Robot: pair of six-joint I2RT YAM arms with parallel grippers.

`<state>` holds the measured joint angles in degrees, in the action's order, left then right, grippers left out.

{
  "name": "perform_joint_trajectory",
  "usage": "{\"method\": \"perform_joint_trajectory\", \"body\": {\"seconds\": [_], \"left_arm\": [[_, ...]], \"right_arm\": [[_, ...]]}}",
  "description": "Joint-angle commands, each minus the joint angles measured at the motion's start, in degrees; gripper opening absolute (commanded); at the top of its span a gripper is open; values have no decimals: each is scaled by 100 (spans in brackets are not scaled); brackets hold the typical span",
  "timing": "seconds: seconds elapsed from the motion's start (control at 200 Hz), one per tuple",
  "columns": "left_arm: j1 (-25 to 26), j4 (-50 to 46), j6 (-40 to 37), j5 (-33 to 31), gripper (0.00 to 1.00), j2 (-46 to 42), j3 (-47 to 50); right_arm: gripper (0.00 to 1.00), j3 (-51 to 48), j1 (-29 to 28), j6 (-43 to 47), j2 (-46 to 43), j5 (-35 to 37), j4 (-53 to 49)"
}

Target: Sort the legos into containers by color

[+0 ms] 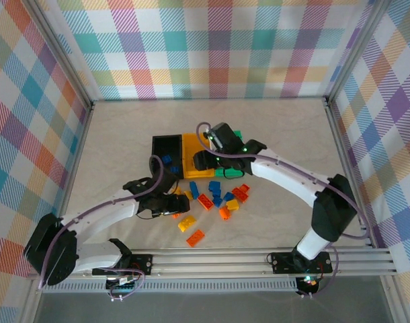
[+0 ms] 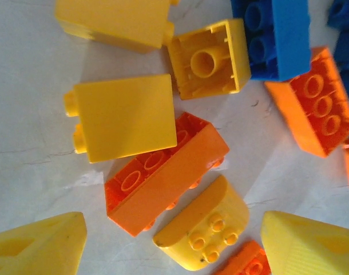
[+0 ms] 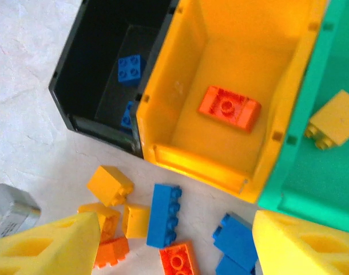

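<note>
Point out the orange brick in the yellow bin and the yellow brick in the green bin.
orange brick [image 3: 229, 108], right wrist view, its middle.
yellow brick [image 3: 334, 117], right wrist view, flat side face.

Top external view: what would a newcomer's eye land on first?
Three joined bins at centre frame: the black bin holds blue bricks, the yellow-orange bin one orange-red brick, the green bin a yellow brick. On their near side lies a bright scatter of loose legos, with the left gripper open low over them and the right gripper open above the bins' near edge.
</note>
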<state>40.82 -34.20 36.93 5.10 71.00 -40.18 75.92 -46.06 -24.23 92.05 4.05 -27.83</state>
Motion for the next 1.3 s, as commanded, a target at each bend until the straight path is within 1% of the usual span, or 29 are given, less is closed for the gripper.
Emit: {"method": "perform_joint_trajectory", "body": {"seconds": [0.0,0.125,0.23,0.37,0.53,0.63,0.72,0.905,0.995,1.085,1.17,1.295], "left_arm": [[306,-207,-133,-714,78,347,-269],[477,-254,-170,-1197,77,714,-383],[565,-220,-269,-1429,70,996,-487],[672,-131,-348,-1436,55,1289,-564],[871,-149,-348,-1442,46,1504,-633],[930,-184,-310,-1464,37,1494,-666],[937,-201,-302,-1437,32,1424,-715],[938,-321,-293,-1337,19,1262,-899],[941,-415,-275,-1357,17,1082,-1064],[831,-564,-324,-1398,17,958,-1417],[584,-632,-461,-1363,17,1015,-1919],[123,-645,-674,-1437,16,1496,-2722]], "right_arm": [[71,-364,35,-213,-306,40,374],[71,-630,88,-258,-540,30,463],[71,-783,122,-287,-674,21,506],[71,-932,182,-312,-794,30,530],[71,-1063,286,-344,-889,-18,577],[71,-1088,325,-354,-908,-33,595],[71,-1088,334,-354,-917,-36,604],[70,-1127,352,-364,-942,-28,595],[70,-1208,363,-385,-1029,-15,591],[70,-1335,379,-397,-1155,9,579],[70,-1500,388,-420,-1288,24,572],[70,-1755,396,-481,-1447,57,551]]}}
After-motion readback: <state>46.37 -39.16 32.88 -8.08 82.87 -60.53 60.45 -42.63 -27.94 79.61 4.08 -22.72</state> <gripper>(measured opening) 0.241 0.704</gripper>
